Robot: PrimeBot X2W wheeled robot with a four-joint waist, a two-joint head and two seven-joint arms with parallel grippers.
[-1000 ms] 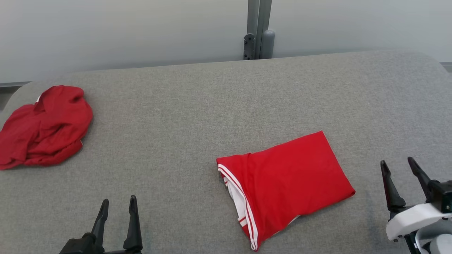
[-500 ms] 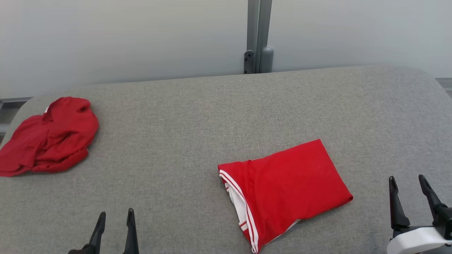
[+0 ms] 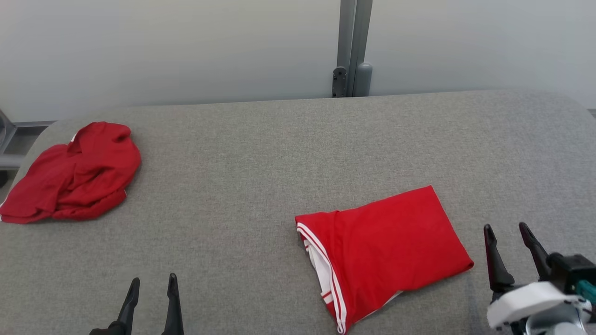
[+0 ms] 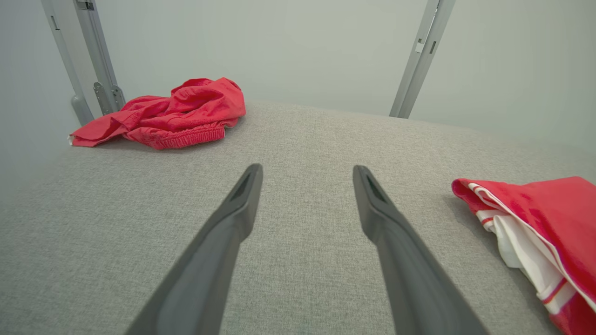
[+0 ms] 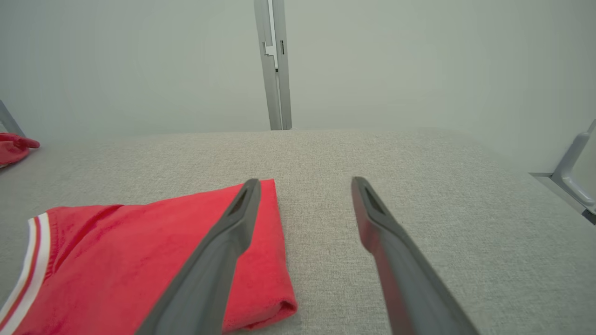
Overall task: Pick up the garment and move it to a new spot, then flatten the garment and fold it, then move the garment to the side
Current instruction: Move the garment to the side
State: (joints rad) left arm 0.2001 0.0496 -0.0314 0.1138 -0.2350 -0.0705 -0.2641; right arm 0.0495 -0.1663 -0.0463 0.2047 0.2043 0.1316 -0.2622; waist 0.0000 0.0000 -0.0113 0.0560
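A folded red garment with white striped trim (image 3: 386, 251) lies flat on the grey table, right of centre; it also appears at the right edge of the left wrist view (image 4: 549, 218) and under the right gripper's left finger (image 5: 139, 260). A crumpled red garment (image 3: 74, 174) sits in a heap at the table's far left corner (image 4: 172, 114). My left gripper (image 3: 153, 278) hovers open over bare table near the front edge (image 4: 307, 170). Just right of the folded garment's right edge, my right gripper (image 3: 505, 227) is open and holds nothing (image 5: 305, 181).
The grey padded table (image 3: 260, 163) has rounded corners and ends at a pale wall. A metal post (image 3: 354, 46) rises behind its back edge. Frame posts (image 4: 100, 60) stand by the crumpled heap, and a metal bracket (image 5: 568, 172) lies off the table's right side.
The head camera has shifted, so the whole picture has moved. My right gripper has come a little closer to the folded garment's right edge. Both garments lie as before.
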